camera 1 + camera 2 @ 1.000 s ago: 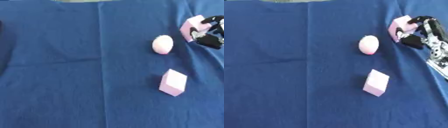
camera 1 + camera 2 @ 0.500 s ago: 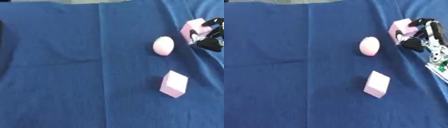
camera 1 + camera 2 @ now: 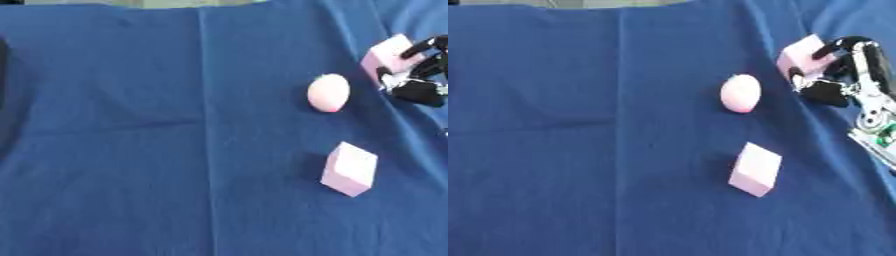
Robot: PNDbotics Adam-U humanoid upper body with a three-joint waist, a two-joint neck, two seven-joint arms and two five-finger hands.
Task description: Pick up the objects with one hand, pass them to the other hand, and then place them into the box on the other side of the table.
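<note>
Here my right hand [image 3: 846, 75] reaches in from the table's right edge, fingers curled round a pink block [image 3: 801, 54] near the far right corner. Pink egg [image 3: 740, 93] lies just left of it; a second block [image 3: 756, 169] sits nearer, apart. Blue cloth [image 3: 131, 150], creased, covers the table.

the right hand [image 3: 843, 70] is curling its fingers [image 3: 839, 47] over the near side of a pink block [image 3: 800, 56], hiding that part of it. in the left eye view the picture's right edge is cutting the hand off, leaving only fingers showing. the forearm [image 3: 877, 127] is running out of the right eye view at the right edge. a dark object [image 3: 3, 75] is sitting half cut off at the left edge of the left eye view, too little showing to tell what it is. the blue cloth [image 3: 131, 150] is covering the table completely.
</note>
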